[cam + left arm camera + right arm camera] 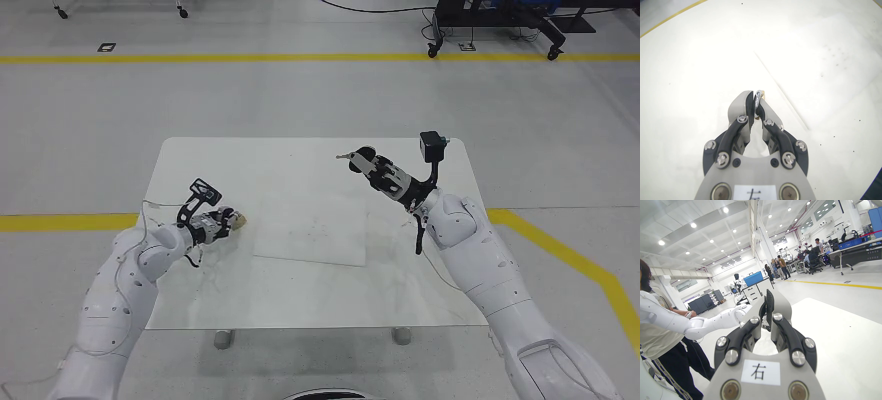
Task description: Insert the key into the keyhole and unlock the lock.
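Lock: brass body with silver shackle (pixel 757 96), clamped in the left gripper (pixel 755 100) near the table's (pixel 300 295) left edge.
Key: small, silvery (pixel 346 157), pinched by the right gripper (pixel 362 160) near the far edge.
Room: white sheet (pixel 312 240) lay flat between them, lock and key well apart.

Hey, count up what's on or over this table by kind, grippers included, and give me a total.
Grippers: 2, the left gripper and the right gripper
Lock: 1, the brass lock held in the left gripper
Key: 1, the key held in the right gripper
Sheet: 1, a white sheet flat on the table
Total: 5
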`<state>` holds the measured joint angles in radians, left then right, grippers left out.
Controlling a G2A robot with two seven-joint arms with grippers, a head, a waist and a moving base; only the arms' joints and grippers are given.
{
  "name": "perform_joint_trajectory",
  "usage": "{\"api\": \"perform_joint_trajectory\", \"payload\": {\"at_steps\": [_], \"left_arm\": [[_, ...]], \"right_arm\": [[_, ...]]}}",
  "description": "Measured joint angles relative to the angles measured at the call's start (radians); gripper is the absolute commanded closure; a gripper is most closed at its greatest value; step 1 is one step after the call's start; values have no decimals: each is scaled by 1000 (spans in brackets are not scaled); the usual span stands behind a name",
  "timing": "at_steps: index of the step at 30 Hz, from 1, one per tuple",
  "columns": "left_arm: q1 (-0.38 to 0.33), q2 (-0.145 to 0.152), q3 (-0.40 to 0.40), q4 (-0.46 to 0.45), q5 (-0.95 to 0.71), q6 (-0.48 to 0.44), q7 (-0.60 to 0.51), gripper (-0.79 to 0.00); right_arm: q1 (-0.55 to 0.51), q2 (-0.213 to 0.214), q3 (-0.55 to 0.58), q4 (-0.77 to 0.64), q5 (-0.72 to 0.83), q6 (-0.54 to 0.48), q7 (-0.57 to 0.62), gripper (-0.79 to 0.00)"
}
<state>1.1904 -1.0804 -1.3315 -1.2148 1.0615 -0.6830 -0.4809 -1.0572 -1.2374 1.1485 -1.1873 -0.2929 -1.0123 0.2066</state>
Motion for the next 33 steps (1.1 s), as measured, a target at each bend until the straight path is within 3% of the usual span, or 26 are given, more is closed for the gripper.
{"api": "perform_joint_trajectory", "payload": {"at_steps": [5, 9, 14, 19, 22, 30, 33], "left_arm": [[5, 1, -40, 14, -181, -34, 16, 0], [14, 1, -90, 59, -490, -64, -27, 0], [-5, 0, -88, 117, -973, -51, -258, 0], [-49, -13, -19, 151, -1346, 18, -517, 0], [-74, -21, 20, 160, -1437, 52, -606, 0], [-67, -21, 20, 151, -1434, 60, -580, 0], [-54, -35, 39, 124, -1551, 178, -589, 0]], "right_arm": [[0, 0, 0, 0, 0, 0, 0, 0], [0, 0, 0, 0, 0, 0, 0, 0], [0, 0, 0, 0, 0, 0, 0, 0], [0, 0, 0, 0, 0, 0, 0, 0], [0, 0, 0, 0, 0, 0, 0, 0], [0, 0, 0, 0, 0, 0, 0, 0], [-9, -1, 5, -5, 16, 10, -18, 0]]}}
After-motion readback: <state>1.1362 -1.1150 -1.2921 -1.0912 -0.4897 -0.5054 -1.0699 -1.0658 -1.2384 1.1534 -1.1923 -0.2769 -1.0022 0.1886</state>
